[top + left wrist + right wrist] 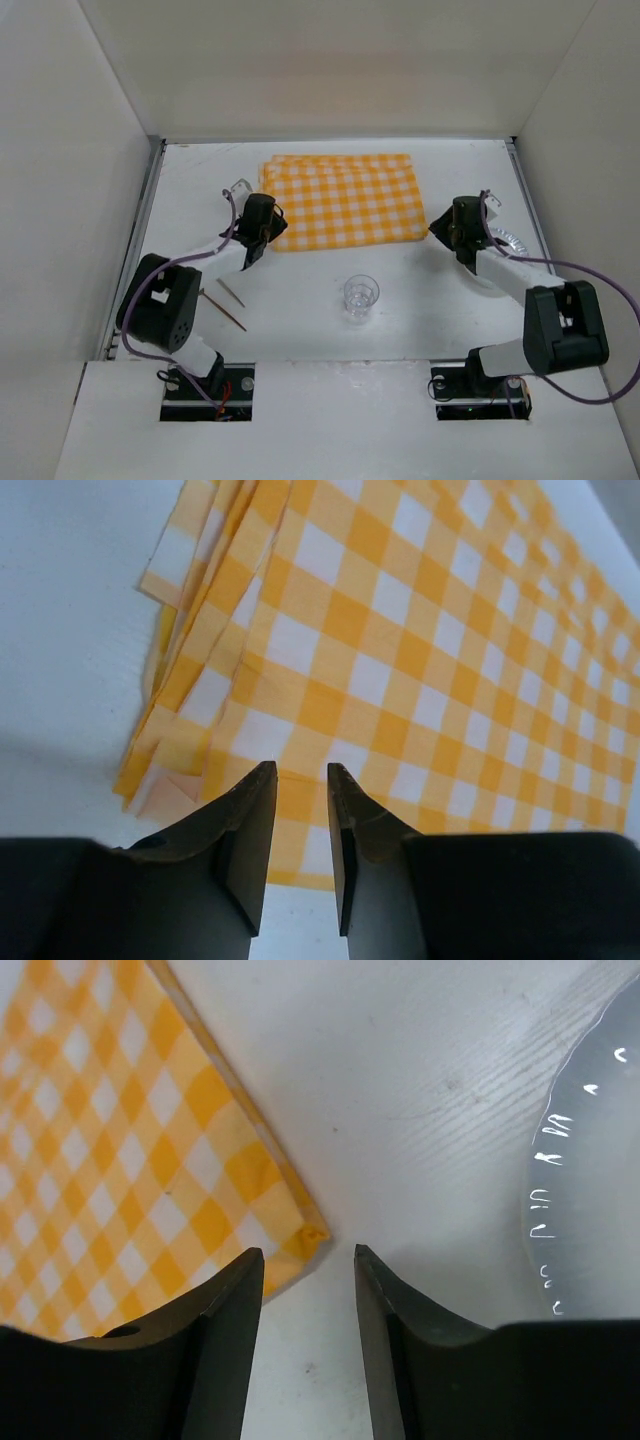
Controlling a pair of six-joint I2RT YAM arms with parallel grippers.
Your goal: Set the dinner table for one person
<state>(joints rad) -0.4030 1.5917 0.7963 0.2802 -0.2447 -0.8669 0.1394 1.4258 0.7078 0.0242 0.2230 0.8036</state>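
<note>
The dinner table (pixel 300 335) is a white surface with an orange-and-white checked cloth mat (pixel 342 200) folded at its back middle. My left gripper (pixel 274 235) hovers over the mat's near-left corner. In the left wrist view the left gripper (pixel 300 770) is open by a narrow gap, with the layered mat (pixel 420 660) beneath it and nothing held. My right gripper (pixel 438 230) is at the mat's near-right corner. The right wrist view shows that gripper (pixel 308 1252) open, the mat's corner (pixel 315 1232) just ahead of its tips and ungripped.
A clear cup (pixel 360 297) stands upright in the near middle. Two thin brown sticks (pixel 226 302) lie by the left arm. A clear plate (pixel 503 240) (pixel 600 1160) sits under the right arm. White walls enclose the table.
</note>
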